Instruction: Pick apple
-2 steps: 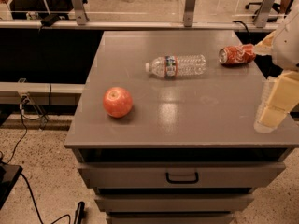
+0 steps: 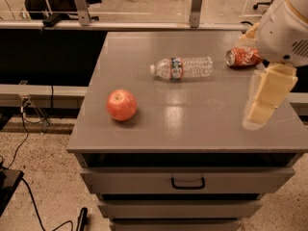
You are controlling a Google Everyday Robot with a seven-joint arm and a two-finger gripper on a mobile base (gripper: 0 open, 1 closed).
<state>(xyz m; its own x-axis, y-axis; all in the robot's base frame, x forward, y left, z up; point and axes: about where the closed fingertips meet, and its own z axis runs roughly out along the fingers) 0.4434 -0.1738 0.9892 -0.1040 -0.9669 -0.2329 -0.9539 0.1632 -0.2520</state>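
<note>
Grey tabletop (image 2: 202,129) over a stack of drawers (image 2: 187,182) fills my view. From the upper right the white arm (image 2: 288,28) reaches in, its cream tool (image 2: 257,112) hanging down above the right edge, tilted slightly; I cannot tell whether it is wide or narrow. Well apart, toward the left front, the apple (image 2: 121,105) sits upright: round, red-orange, a pale patch by its stem dimple.
</note>
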